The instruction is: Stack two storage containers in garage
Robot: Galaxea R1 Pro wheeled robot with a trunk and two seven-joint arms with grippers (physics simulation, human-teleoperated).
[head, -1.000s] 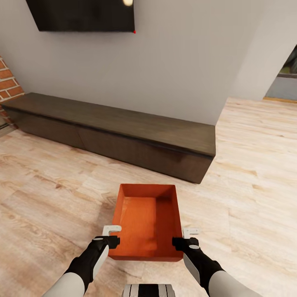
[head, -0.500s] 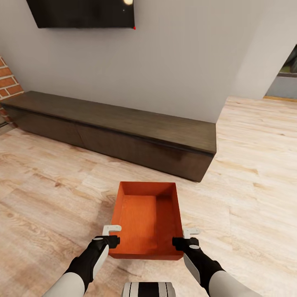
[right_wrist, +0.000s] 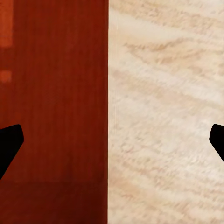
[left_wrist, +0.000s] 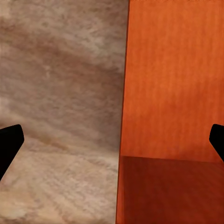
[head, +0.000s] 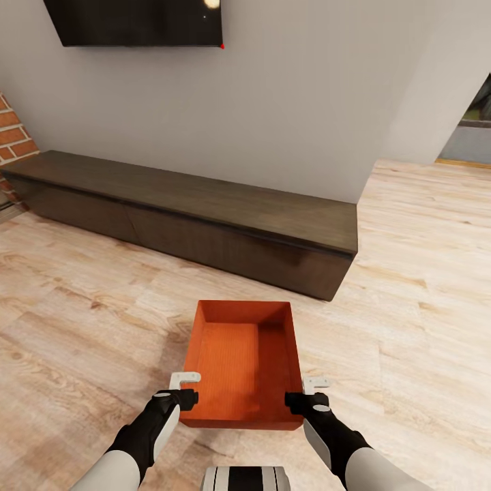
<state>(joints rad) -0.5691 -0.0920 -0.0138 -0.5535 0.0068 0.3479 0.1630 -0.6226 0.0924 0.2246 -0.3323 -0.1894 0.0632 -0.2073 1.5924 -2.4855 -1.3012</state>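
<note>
One orange-red storage container (head: 242,361) sits low in front of me over the living room's light wood-plank floor (head: 82,320), open side up and empty. My left gripper (head: 186,389) straddles its left wall near the close corner, and my right gripper (head: 305,392) straddles its right wall. In the left wrist view the fingers stand wide apart on either side of the container's wall (left_wrist: 172,93), open. The right wrist view shows the same: dark fingertips far apart with the container's wall edge (right_wrist: 56,93) between them. I cannot tell whether the container rests on the planks or hangs just above them.
A long, low dark-wood TV cabinet (head: 204,218) runs along the grey wall ahead, under a black wall TV (head: 136,24). A brick column (head: 13,140) stands at the far left. To the right, plank floor (head: 423,225) leads past the wall's corner toward an opening (head: 470,133).
The whole picture slid slightly up and right early in the second, so the camera moved. Both grippers and the container keep the same places relative to one another.
</note>
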